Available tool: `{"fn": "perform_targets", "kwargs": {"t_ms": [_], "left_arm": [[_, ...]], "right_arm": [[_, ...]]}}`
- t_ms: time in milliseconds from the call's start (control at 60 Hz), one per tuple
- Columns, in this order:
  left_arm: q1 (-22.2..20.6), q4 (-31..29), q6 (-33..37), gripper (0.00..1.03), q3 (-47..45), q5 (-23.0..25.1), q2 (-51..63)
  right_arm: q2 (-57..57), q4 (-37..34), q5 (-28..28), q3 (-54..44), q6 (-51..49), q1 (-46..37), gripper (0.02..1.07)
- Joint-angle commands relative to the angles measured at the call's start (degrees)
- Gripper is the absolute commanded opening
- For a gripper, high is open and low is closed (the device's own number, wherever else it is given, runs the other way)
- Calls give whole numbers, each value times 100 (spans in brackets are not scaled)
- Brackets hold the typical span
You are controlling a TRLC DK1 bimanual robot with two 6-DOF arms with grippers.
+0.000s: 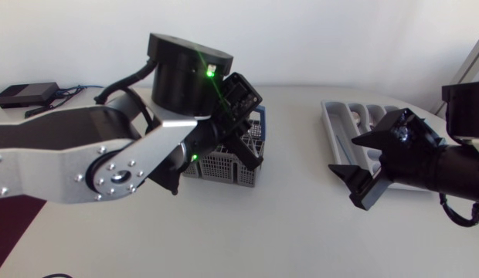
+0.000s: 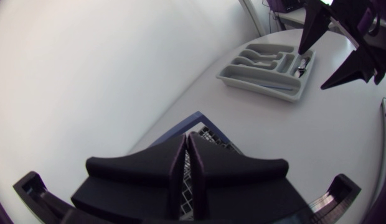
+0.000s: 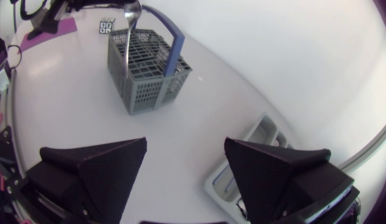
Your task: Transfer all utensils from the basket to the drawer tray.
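Note:
The grey mesh basket (image 1: 224, 166) with a blue handle stands mid-table. My left gripper (image 1: 247, 147) hangs right over it, fingers pressed together with nothing showing between them in the left wrist view (image 2: 187, 140). A shiny spoon (image 3: 133, 14) hangs from my left gripper over the basket. The grey drawer tray (image 1: 338, 127) lies at the right, with utensils (image 2: 299, 65) in its compartments. My right gripper (image 1: 361, 166) hovers open and empty in front of the tray (image 3: 258, 140), fingers wide apart (image 3: 185, 146).
A black box (image 1: 27, 94) with cables lies at the back left corner. My left arm's broad silver link (image 1: 77, 166) spans the table's left half. Bare white tabletop separates basket and tray.

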Motion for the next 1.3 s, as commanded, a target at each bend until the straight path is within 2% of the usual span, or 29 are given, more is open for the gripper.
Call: {"fn": "perform_targets", "kwargs": {"t_ms": [0, 150, 200, 317, 400, 600, 850, 1083, 1283], "left_arm": [[-52, -353, -691, 4, 426, 206, -19], [-87, -1082, -1421, 4, 787, 742, 60], [-105, -1249, -1588, 4, 874, 874, 104], [-149, -1513, -1842, 4, 1024, 1111, 174], [-149, -1627, -1957, 4, 1085, 1234, 227], [-114, -1759, -2141, 4, 1138, 1463, 271], [-52, -1838, -2273, 4, 1173, 1673, 280], [-26, -1856, -2291, 4, 1164, 1744, 288], [-17, -1865, -2291, 4, 1164, 1770, 288]], "right_arm": [[104, -143, -67, 225, 524, 298, 92], [491, -248, -488, 507, 1060, 561, 91], [640, -248, -647, 595, 1209, 632, 87], [921, -204, -664, 762, 1473, 957, 86], [1071, -187, -726, 893, 1622, 1124, 81], [1431, -99, -752, 1078, 1781, 1317, 72], [1721, 16, -761, 1183, 1772, 1352, 52], [1862, 95, -761, 1219, 1772, 1387, 46], [1932, 103, -761, 1236, 1763, 1405, 25]]}}
